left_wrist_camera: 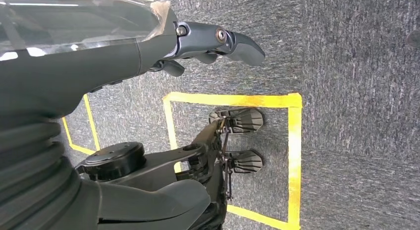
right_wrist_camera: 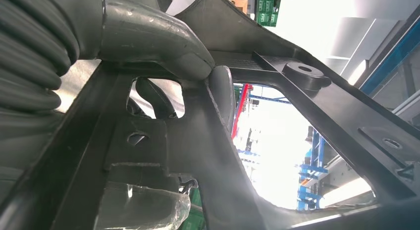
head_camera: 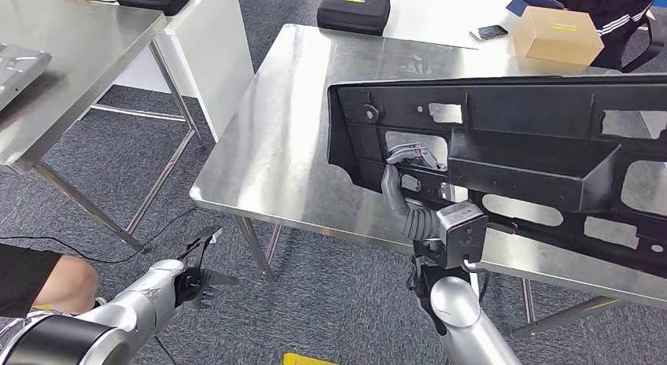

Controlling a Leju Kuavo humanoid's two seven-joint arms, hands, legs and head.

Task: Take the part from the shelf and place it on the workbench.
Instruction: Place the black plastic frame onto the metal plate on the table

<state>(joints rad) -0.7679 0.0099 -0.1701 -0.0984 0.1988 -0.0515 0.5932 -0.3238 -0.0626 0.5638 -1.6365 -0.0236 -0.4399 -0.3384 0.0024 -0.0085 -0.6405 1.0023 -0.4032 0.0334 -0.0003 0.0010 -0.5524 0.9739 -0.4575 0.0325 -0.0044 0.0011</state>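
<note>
Part: long black plastic frame panel (head_camera: pixel 519 137), ribbed, with many cut-out windows. It is held up edge-on over the near right portion of the stainless workbench (head_camera: pixel 275 137), tilted, its far end running out of the head view to the right. Whether its lower edge touches the steel yet I cannot tell.

Right hand (head_camera: pixel 409 180) grasps the panel near its left end, fingers hooked through one of the windows; in the right wrist view the thick grey thumb (right_wrist_camera: pixel 163 46) presses against a cross-rib. So the whole length hangs off one end grip, which likely leaves it prone to swinging or twisting.

Left hand (head_camera: pixel 200 274) hangs low beside the body over grey carpet, holding nothing; the left wrist view shows its fingers (left_wrist_camera: pixel 237 44) loosely extended.

Step in hand, as I judge it: lowering onto the bench. To do it well:
- bring the long lower edge down level, not corner first;
- lay the panel flat toward the bench middle, well in from the near edge;
- free the fingers from the window only once the weight rests on steel.

Beyond: black zip case (head_camera: pixel 354 9), cardboard box (head_camera: pixel 557 35) and a phone (head_camera: pixel 492 32) on the white table behind; a second steel table (head_camera: pixel 71 42) to the left.
</note>
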